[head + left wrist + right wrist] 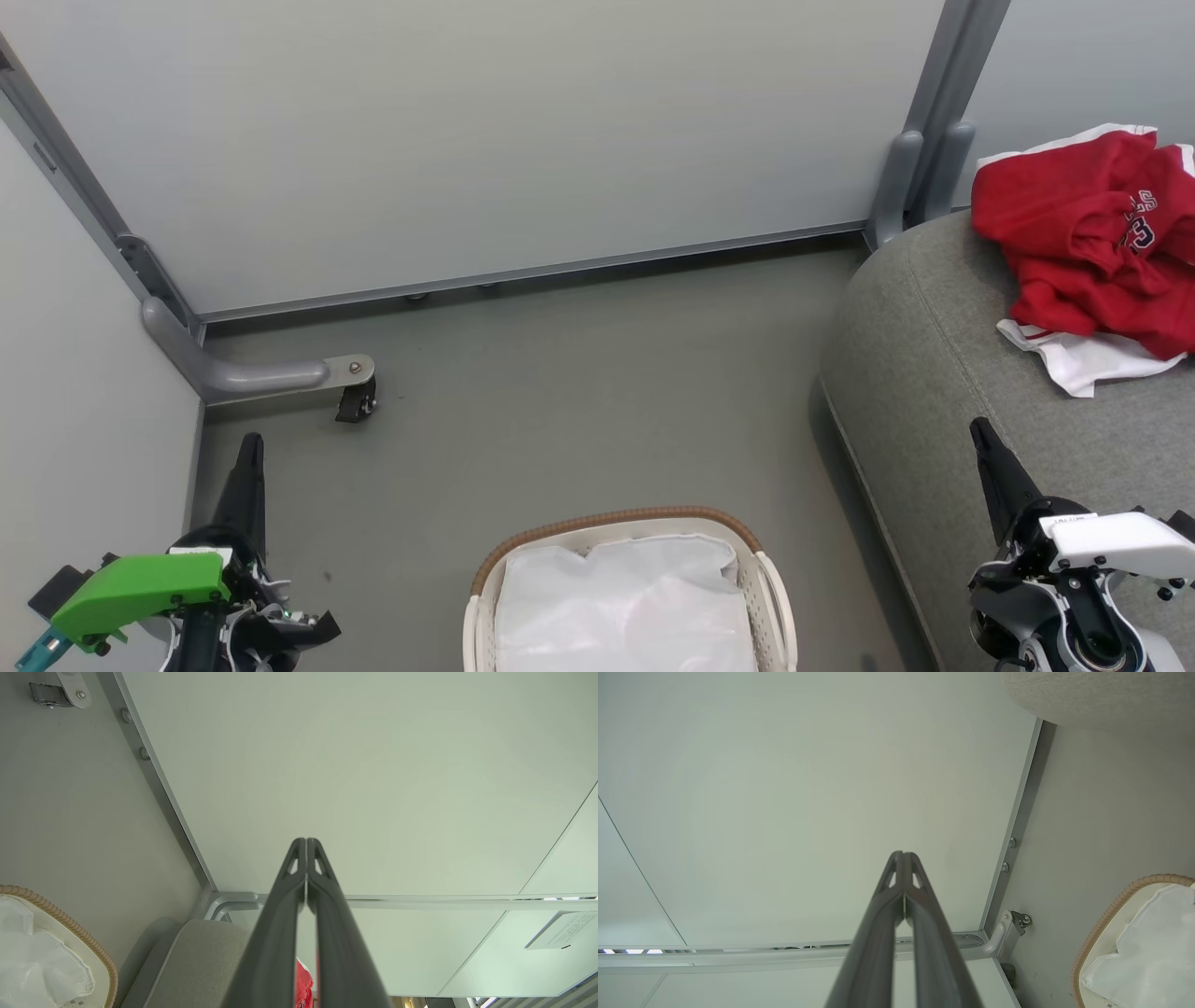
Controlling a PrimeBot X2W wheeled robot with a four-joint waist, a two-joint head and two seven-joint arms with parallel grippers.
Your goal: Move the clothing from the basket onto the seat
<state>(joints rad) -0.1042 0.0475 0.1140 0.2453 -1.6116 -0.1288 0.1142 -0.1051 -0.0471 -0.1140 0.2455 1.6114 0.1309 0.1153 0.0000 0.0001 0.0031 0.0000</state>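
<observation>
The red-and-white clothing lies bunched on the grey seat at the right, navy-and-white lettering showing; a sliver of the clothing peeks between my left fingers. The basket stands on the floor at bottom centre, its brown rim around a white liner; the basket and the basket also edge into the wrist views. My left gripper is shut and empty at lower left, left of the basket. My right gripper is shut and empty over the seat's front edge. Both wrist views show touching tips, left and right.
Pale partition panels wall in the back and left. A grey metal foot with a caster juts onto the floor at the left. A grey post stands behind the seat. Bare grey floor lies between basket and panels.
</observation>
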